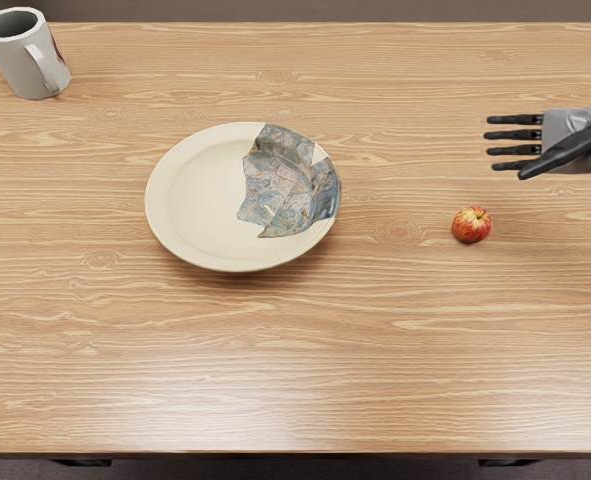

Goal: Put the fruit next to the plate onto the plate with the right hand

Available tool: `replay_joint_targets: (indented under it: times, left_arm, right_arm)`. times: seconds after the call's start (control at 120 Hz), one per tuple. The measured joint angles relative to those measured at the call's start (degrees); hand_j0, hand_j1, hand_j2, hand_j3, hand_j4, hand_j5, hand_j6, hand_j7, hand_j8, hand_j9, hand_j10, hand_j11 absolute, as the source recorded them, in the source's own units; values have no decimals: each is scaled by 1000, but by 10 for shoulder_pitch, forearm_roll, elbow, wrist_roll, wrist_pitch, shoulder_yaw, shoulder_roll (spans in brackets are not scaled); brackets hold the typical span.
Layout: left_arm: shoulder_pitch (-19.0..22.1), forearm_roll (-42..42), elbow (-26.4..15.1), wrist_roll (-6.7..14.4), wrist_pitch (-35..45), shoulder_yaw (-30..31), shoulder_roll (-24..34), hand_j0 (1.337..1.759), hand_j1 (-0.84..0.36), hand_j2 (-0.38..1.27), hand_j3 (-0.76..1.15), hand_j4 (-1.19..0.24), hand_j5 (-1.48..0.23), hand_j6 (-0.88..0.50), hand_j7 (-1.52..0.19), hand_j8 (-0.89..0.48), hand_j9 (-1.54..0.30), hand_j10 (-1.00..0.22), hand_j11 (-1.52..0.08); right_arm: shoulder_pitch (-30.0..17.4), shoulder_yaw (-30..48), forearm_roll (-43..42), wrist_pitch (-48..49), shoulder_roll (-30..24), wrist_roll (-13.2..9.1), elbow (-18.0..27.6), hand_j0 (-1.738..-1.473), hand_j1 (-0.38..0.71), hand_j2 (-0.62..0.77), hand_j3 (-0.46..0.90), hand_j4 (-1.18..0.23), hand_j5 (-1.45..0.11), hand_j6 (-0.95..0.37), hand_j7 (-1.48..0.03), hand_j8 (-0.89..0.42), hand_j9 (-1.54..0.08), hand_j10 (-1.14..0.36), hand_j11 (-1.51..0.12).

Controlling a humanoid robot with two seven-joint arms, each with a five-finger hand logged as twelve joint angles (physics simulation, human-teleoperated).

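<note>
Head view, looking down at a slant on a wooden table [295, 350] with light grain running left to right. The apple [471, 224], small and red with a yellowish patch, sits right on the wood, right of centre. It's to the right of the plate [200, 195] and clearly apart from it, with a strip of bare table between the two, so it isn't on the plate.

The plate is cream coloured, round and shallow, sitting roughly in the middle of the table. Its right half is a mottled blue-grey, cloth, paper or the plate's own pattern, can't tell which, and that reaches the plate's right rim. The left half of the plate is bare.

The right hand [550, 142] comes in from the right edge, further back than the apple and a bit to its right. The four dark fingers [515, 134] are stretched out straight, pointing left with small gaps between them, and the thumb angles across below them. Nothing is in its grasp and it's not touching the apple.

A grey mug [25, 52] stands way off in the far left corner, handle facing the camera side
</note>
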Motion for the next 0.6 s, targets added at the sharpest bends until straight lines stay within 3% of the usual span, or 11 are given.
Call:
replay_joint_targets:
  times: [0.258, 0.392, 0.5, 0.6]
  left_arm:
    - [0, 0, 0, 0, 0, 0, 0, 1658, 349, 0, 0, 0, 0, 0, 0, 0, 0, 0, 0]
    - [0, 0, 0, 0, 0, 0, 0, 1658, 349, 0, 0, 0, 0, 0, 0, 0, 0, 0, 0]
    - [0, 0, 0, 0, 0, 0, 0, 1658, 349, 0, 0, 0, 0, 0, 0, 0, 0, 0, 0]
    - [0, 0, 0, 0, 0, 0, 0, 1658, 349, 0, 0, 0, 0, 0, 0, 0, 0, 0, 0]
  right_arm:
    - [12, -2, -16, 0, -12, 0, 4, -1658, -349, -1, 0, 0, 0, 3, 0, 2, 0, 2, 0]
    - [46, -6, -105, 0, -11, 0, 33, -1658, -349, -1, 0, 0, 0, 3, 0, 2, 0, 2, 0]
    - [91, -28, -203, 0, -12, 0, 102, -1658, -349, -1, 0, 0, 0, 1, 0, 1, 0, 1, 0]
    - [181, -132, -244, 0, -8, 0, 141, -1658, -349, -1, 0, -1, 0, 0, 0, 0, 0, 0, 0]
